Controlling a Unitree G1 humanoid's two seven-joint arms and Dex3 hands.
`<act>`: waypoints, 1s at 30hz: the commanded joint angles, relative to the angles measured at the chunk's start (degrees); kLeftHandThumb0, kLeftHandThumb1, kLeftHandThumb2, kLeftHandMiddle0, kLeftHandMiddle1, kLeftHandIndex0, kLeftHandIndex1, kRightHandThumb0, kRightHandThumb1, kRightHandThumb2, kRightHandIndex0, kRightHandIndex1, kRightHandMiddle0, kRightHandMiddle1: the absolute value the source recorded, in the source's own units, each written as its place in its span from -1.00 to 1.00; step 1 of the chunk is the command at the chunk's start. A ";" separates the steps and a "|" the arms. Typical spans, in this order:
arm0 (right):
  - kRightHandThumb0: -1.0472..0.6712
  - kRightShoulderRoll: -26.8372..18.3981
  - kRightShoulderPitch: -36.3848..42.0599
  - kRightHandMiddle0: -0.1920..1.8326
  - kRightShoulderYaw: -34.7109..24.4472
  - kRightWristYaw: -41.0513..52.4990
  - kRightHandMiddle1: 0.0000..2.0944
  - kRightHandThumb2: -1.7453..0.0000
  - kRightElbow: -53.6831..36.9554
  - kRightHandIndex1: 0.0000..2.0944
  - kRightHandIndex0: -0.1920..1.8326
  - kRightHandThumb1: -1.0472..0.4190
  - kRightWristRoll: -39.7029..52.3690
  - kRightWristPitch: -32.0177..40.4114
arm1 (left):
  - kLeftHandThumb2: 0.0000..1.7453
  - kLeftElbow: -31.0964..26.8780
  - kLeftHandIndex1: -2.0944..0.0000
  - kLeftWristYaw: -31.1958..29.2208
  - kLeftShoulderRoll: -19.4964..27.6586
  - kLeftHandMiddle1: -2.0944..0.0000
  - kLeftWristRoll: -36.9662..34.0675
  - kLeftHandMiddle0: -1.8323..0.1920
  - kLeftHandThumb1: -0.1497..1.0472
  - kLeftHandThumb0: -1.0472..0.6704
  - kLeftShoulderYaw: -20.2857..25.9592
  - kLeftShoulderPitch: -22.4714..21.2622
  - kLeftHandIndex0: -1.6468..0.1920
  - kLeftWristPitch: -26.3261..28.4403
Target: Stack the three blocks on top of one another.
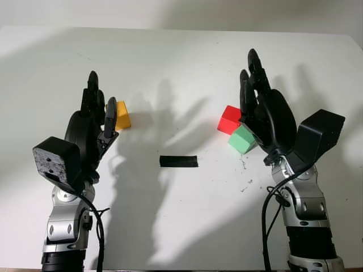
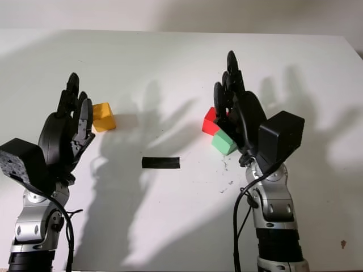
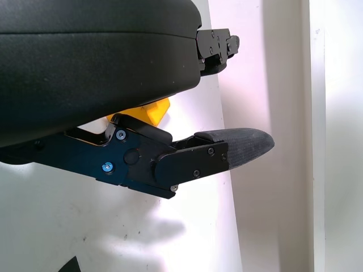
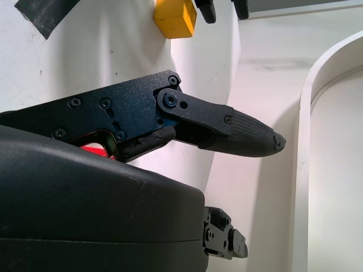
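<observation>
A yellow block (image 1: 122,116) sits on the white table (image 1: 181,68) at the left; it also shows past the hand in the left wrist view, yellow block (image 3: 154,111). My left hand (image 1: 102,93) stands upright just left of it, open and holding nothing. At the right a red block (image 1: 229,119) and a green block (image 1: 243,140) lie side by side, touching, the green one nearer me. My right hand (image 1: 249,71) stands upright right beside them, open, its palm close to both. The red block (image 4: 95,149) peeks out behind the thumb in the right wrist view.
A short strip of black tape (image 1: 178,161) lies on the table between the two hands, nearer me than the blocks. Small dark specks (image 1: 247,167) mark the surface below the green block. Both forearms rise from the bottom edge.
</observation>
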 commanded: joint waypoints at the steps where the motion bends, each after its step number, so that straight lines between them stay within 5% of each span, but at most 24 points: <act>1: -0.63 -0.32 0.42 -1.00 -0.09 0.13 -1.00 0.17 -0.72 -1.00 -1.00 -1.00 0.13 -0.68 | -0.31 -0.67 0.95 0.09 0.18 0.95 -0.09 0.94 1.00 -0.56 0.00 0.02 0.92 -0.48; 11: -0.60 -1.73 -1.13 -1.00 -0.32 0.84 -1.00 0.17 -0.76 -1.00 -1.00 -1.00 -0.14 0.98 | -0.30 0.69 0.94 0.72 -0.36 0.95 0.30 0.93 1.00 -0.52 -0.56 -0.67 0.91 -1.15; 22: -0.57 -12.43 -14.98 -0.88 1.12 -0.16 -0.92 0.89 3.66 -0.96 -0.94 -0.93 -12.93 0.13 | -0.29 2.26 0.95 0.47 -0.35 0.95 -0.04 0.94 1.00 -0.50 -0.45 -0.93 0.91 -3.49; 26: -0.58 -17.52 -20.64 -0.77 5.25 -0.06 -0.84 0.95 5.97 -0.90 -0.83 -0.82 -22.45 -0.01 | -0.29 2.05 0.95 0.73 -0.32 0.95 0.03 0.94 1.00 -0.52 -0.49 -0.95 0.91 -2.91; 30: -0.63 -20.84 -24.16 -0.90 9.30 2.17 -0.44 0.94 8.42 -0.92 -0.80 -0.77 -28.98 -0.50 | -0.28 1.59 0.95 0.46 -0.12 0.95 -0.36 0.94 1.00 -0.53 -0.33 -0.85 0.92 -2.43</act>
